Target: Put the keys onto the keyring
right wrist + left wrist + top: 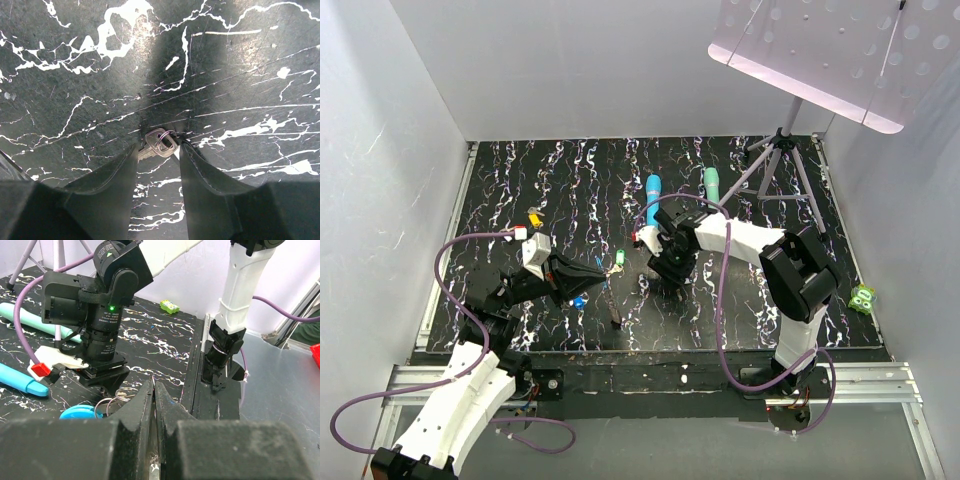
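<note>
One small key (163, 145) between the spread fingers of the right tool (158, 146), left tool (154, 385) closed

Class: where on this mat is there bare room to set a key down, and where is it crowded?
Bare: the far-left stretch between yellow key and blue wand; the near-edge strip beside the right gripper. Crowded: the middle, around the green key, keyring and left gripper.
</note>
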{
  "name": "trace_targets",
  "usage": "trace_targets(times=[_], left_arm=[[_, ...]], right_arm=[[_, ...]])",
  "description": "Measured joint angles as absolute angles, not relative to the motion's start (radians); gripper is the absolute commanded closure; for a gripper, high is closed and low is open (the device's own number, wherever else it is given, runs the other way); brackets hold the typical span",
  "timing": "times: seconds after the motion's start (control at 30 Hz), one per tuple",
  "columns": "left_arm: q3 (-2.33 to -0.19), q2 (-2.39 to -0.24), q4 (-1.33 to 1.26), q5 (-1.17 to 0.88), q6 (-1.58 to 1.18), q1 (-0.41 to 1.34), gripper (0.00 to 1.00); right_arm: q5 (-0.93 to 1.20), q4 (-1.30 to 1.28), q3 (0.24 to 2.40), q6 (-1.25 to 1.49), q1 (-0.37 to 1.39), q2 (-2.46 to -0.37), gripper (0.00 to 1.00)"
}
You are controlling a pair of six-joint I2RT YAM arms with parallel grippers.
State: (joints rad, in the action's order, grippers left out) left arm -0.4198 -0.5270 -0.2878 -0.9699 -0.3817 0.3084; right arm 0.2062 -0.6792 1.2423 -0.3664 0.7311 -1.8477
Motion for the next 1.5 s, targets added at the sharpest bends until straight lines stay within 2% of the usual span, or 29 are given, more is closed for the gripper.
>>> trace_targets(times=[1.1,1.5], left_arm=[[-0.420,-0.527,-0.288,-0.968,-0.381,0.308,1.00],[-0.420,-0.526,-0.288,-0.968,-0.381,0.308,1.00]], right_arm=[[0.165,-0.660,1.261,-0.360,0.742,-1.855,0.67],[0.162,-0.656,1.262,-0.355,0.743,-1.864,0.69]])
